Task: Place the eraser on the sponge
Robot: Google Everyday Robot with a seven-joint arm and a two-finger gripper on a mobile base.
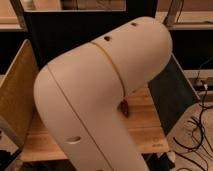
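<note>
My large white arm (pixel 100 95) fills the middle of the camera view and hides most of the wooden table (pixel 150 127). The gripper is behind the arm and out of view. Neither the eraser nor the sponge shows; both are hidden. Only a sliver of a reddish-brown object (pixel 124 107) peeks out at the arm's right edge, on the tabletop.
A dark panel (pixel 172 95) stands along the table's right side and a tan board (pixel 17 95) along its left. A black backdrop (pixel 65 35) closes the rear. Cables (pixel 200 130) trail on the floor to the right.
</note>
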